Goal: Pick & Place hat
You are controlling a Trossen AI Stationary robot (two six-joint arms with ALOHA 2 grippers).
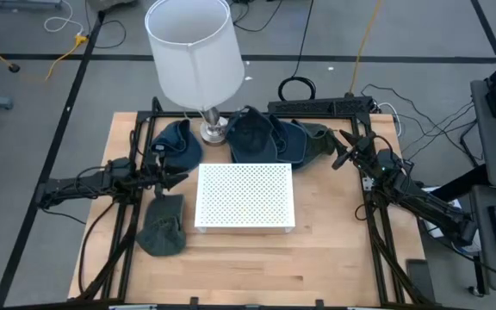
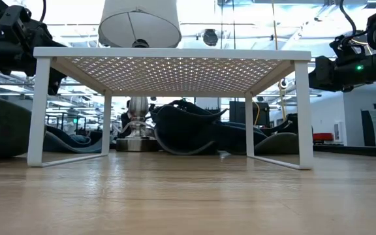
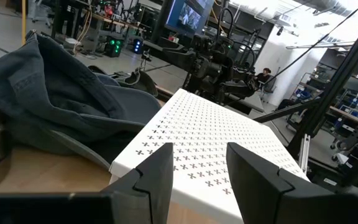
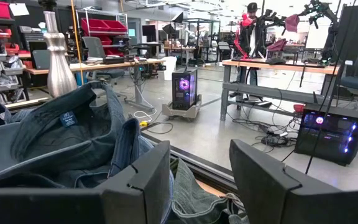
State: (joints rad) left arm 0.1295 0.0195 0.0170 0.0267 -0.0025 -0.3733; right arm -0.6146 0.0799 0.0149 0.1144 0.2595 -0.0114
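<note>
A: Start at the near edge — what lies there?

B: An olive hat lies flat on the table at about 8 o'clock from the white rack. Nothing grips it.

A: And the left gripper?

B: Just off the rack's 9 o'clock edge, above the olive hat. In its wrist view the two fingers stand apart with only the rack's perforated top showing between them — partly open, holding nothing, touching nothing.

A: The right gripper?

B: At 2 o'clock from the rack, by a green hat. Its fingers are also partly open, empty; denim and green cloth lie just ahead of them, but I cannot tell whether they touch.

A: Farther back?

B: A row of hats behind the rack: a blue hat at 11 o'clock, a dark hat at 12, then another blue one overlapped with the green. The lamp stands between the first two, its base touching the dark hat.
</note>
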